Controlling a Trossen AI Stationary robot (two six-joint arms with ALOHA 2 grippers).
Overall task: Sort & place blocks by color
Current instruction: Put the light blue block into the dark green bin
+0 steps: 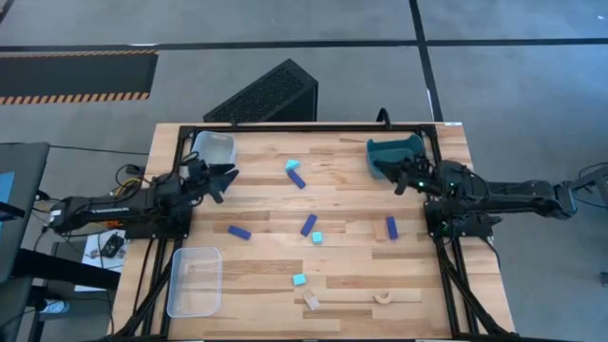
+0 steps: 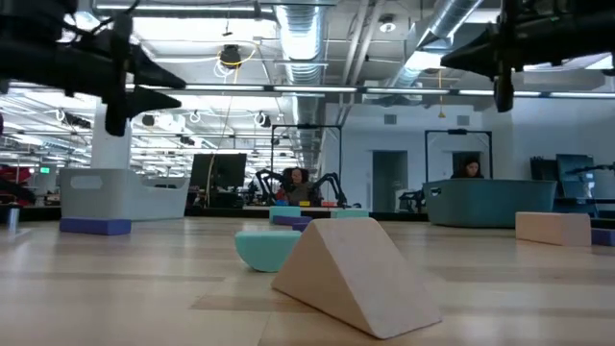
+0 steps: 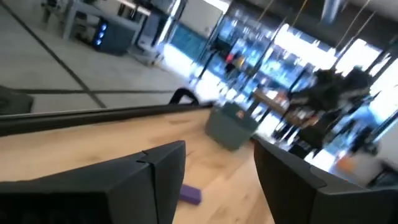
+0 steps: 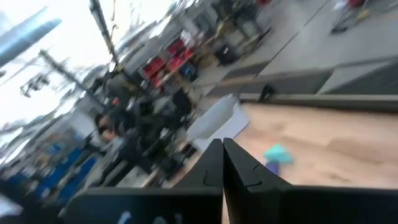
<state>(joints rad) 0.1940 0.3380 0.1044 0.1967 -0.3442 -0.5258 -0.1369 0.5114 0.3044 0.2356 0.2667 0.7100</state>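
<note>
Dark blue bars, cyan cubes, tan pieces scattered mid-counter, left gripper fingers apart, right gripper fingers together.

Wooden table, grey bin far left corner, teal bin far right, clear bin near left.

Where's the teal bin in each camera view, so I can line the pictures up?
High view: the teal bin sits at the table's far right corner.
Low view: right of centre, behind the tan blocks.
Left wrist view: mid-picture, across the table beyond the fingers.
Right wrist view: not in it.
Shared landmark: the wooden table top, seen in all four.
</note>
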